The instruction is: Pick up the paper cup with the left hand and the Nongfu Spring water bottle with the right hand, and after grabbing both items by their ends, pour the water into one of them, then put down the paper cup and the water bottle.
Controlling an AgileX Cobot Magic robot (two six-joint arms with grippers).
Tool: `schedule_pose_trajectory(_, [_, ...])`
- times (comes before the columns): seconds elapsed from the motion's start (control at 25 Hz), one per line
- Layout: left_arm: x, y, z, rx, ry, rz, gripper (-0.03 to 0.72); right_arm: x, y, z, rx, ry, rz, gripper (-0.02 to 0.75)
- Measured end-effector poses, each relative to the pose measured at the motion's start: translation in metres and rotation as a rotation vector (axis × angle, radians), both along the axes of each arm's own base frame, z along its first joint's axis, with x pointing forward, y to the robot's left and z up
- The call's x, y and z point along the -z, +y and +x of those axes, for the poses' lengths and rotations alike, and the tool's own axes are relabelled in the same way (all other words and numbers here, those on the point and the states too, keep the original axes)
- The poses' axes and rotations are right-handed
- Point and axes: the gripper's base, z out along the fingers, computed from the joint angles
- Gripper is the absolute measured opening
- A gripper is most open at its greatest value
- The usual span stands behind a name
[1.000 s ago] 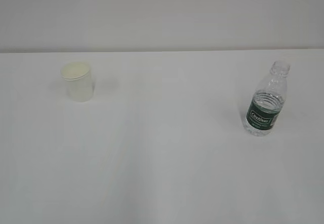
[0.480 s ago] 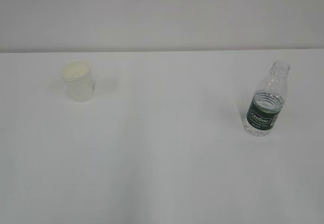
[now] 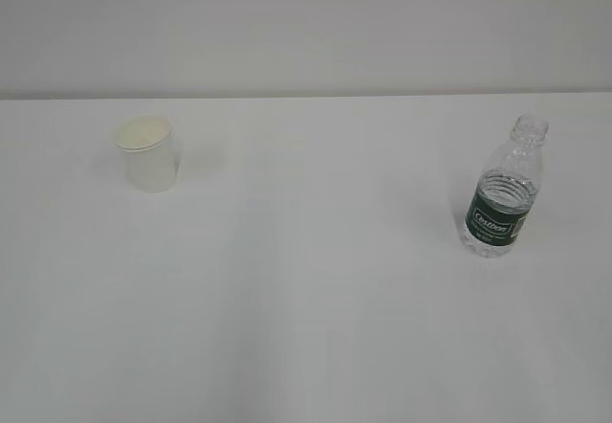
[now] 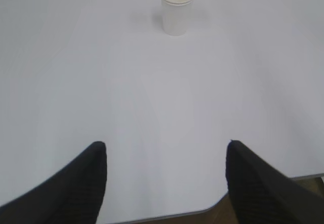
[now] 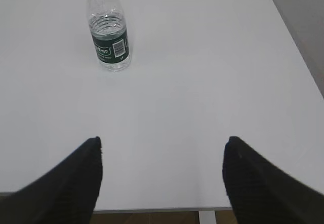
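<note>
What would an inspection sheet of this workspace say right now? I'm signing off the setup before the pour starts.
Surface: white table, bare between the items; its near edge shows in both wrist views.
Job's things: paper cup upright at the left rear; water bottle upright on the right, uncapped, with water standing about level with the top of its label.
Clutter: nothing seen.
Grippers: left gripper open, empty, well short of the cup; right gripper open, empty, well short of the bottle. Neither shows in the exterior view.
Cables: nothing seen.
Surroundings: plain pale wall behind the table; floor beyond its near edge.
</note>
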Motion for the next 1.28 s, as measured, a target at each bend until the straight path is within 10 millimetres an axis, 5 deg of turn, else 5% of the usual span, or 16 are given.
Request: schedule_pose_trajectory(1.28, [-0.003,-0.001,0.001,0.004,0.001,-0.006,0.524,-0.014,0.001,-0.002,-0.014,-0.084,0.014,0.554])
